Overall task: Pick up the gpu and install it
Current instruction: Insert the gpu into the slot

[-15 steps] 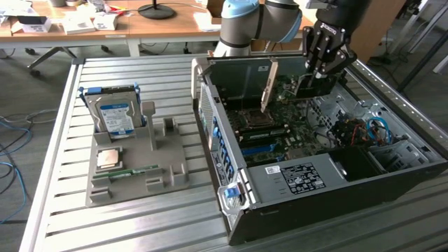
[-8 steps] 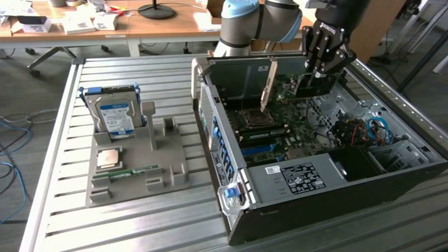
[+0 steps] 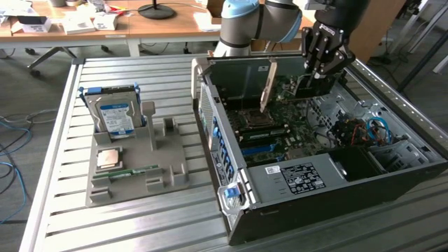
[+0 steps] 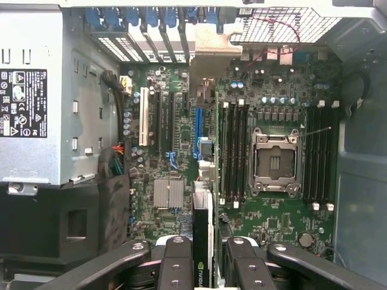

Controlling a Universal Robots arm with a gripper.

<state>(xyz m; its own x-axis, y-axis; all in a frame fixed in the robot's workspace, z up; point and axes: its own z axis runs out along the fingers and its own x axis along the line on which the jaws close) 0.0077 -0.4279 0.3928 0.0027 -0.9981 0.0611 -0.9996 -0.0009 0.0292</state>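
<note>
My gripper reaches down into the open computer case and is shut on the gpu, a thin card held on edge. The card's narrow metal bracket points toward the case's rear wall. In the wrist view the gpu runs edge-on away from the fingers, over the motherboard and in line with the blue slot. Whether its lower edge touches the slot I cannot tell.
The CPU socket and memory slots lie beside the card, and the power supply fills the case's near end. A grey holder on the slatted metal table carries a hard drive, a green memory stick and a processor.
</note>
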